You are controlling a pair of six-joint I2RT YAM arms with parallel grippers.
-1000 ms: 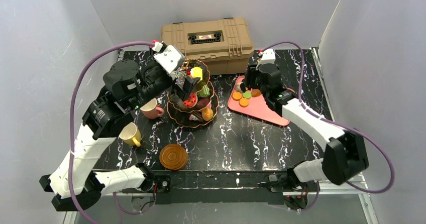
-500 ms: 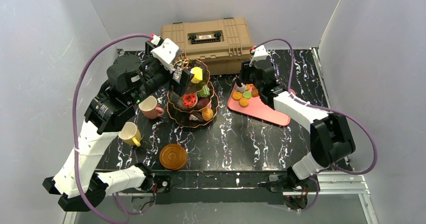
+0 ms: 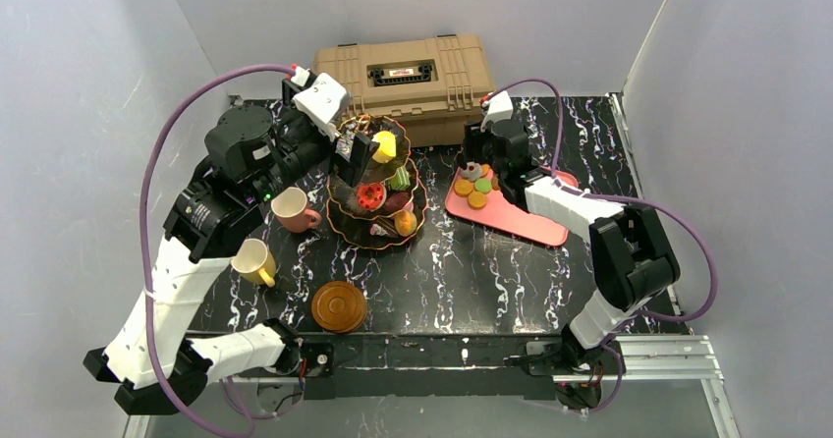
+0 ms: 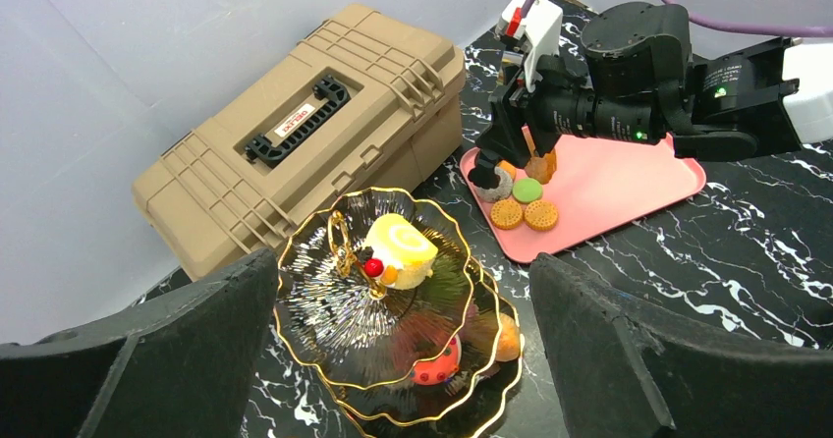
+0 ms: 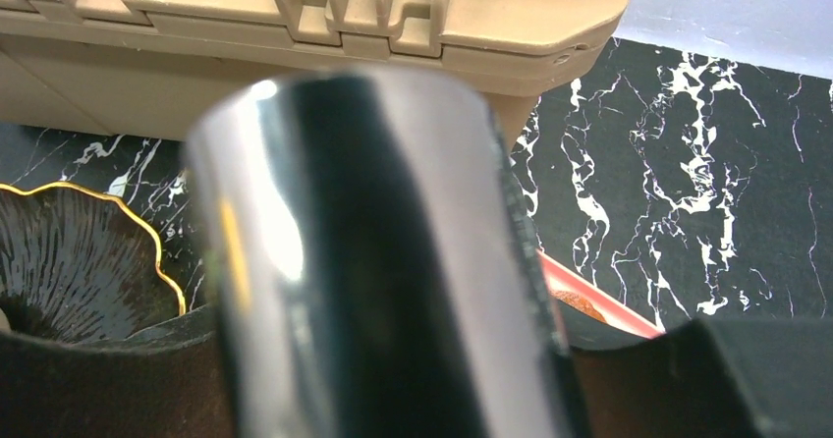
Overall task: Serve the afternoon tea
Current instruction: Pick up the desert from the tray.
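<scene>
The three-tier black stand (image 3: 379, 230) with gold rims (image 4: 324, 310) holds a yellow roll cake (image 4: 401, 248), a red pastry (image 4: 438, 363) and other small pastries. My left gripper (image 3: 356, 153) hangs open above it (image 4: 405, 345), and nothing sits between its fingers. My right gripper (image 3: 475, 170) is over the left end of the pink tray (image 3: 526, 220), part open around a silver-grey macaron (image 5: 363, 242) that stands on edge between its fingers (image 4: 497, 185). Orange and green macarons (image 4: 524, 205) lie on the tray. A pink cup (image 3: 293, 209), a yellow cup (image 3: 255, 261) and a brown saucer (image 3: 339, 305) stand at the left.
A tan plastic toolbox (image 3: 408, 73) stands closed at the back, just behind the stand and the tray. White walls close in the table on the left, back and right. My right arm's elbow (image 3: 634, 256) juts over the right half of the table.
My left gripper has barely moved above the stand. My right gripper has shifted a little back and left over the tray's end, and its elbow has swung inward.
</scene>
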